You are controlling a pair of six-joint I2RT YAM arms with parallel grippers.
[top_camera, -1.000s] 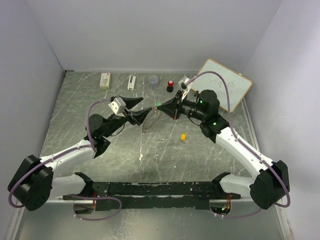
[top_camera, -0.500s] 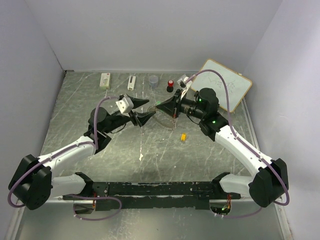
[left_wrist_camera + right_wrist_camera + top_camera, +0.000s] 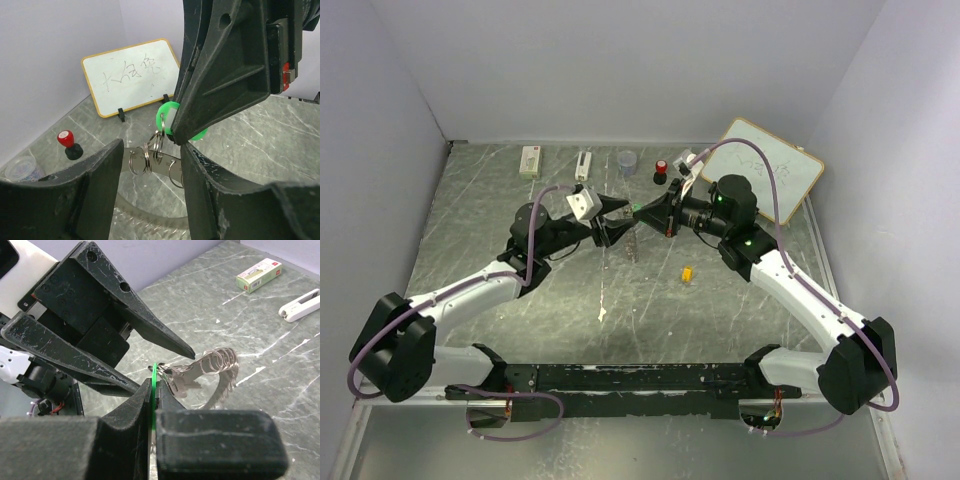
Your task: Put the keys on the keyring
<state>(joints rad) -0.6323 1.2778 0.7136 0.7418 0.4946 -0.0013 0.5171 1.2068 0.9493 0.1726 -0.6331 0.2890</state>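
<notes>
My right gripper (image 3: 642, 214) is shut on the bright green key (image 3: 167, 118), seen edge-on between its fingers in the right wrist view (image 3: 154, 385). The keyring (image 3: 150, 161), a metal band crowded with small split rings, hangs below the green key, one small ring overlapping it; it also shows in the right wrist view (image 3: 220, 371). My left gripper (image 3: 612, 226) is open, its jaws either side of the keyring's small rings, tips close to the right gripper's fingers (image 3: 225, 75). The yellow-orange key (image 3: 687, 272) lies on the table below the right gripper.
A whiteboard (image 3: 770, 170) leans at the back right. Along the back stand a red-topped black knob (image 3: 661, 170), a small grey cup (image 3: 627, 161), a white clip-like piece (image 3: 583, 165) and a small box (image 3: 530, 160). Walls close in on three sides.
My left gripper has moved right and back towards the right gripper and now flanks the keyring. The right gripper has stayed almost still, holding the green key.
</notes>
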